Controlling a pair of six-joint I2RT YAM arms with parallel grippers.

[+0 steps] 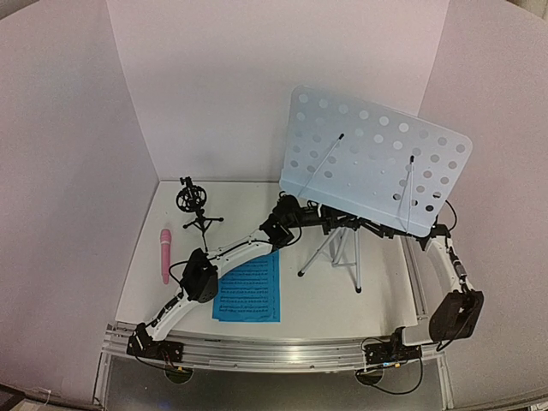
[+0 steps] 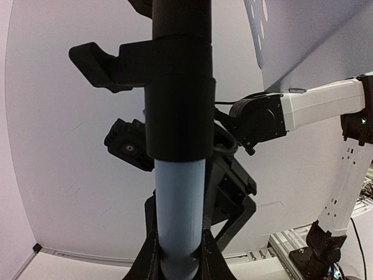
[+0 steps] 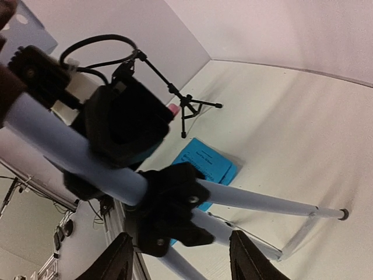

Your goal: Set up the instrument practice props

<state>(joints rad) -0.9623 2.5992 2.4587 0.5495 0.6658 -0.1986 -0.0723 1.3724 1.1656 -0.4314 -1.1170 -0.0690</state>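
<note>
The music stand's pale-blue perforated desk stands tilted over its silver tripod legs. My left gripper is shut on the stand's pale-blue post, just below a black clamp collar. My right gripper is open, its fingers spread wide on either side of the black tripod hub without touching it. The blue sheet-music pages lie flat in front. The pink microphone lies at the left. The black tripod mic mount stands behind it.
White walls close the table in at the back and both sides. An aluminium rail runs along the near edge, with another down the right side. My right arm reaches in under the desk.
</note>
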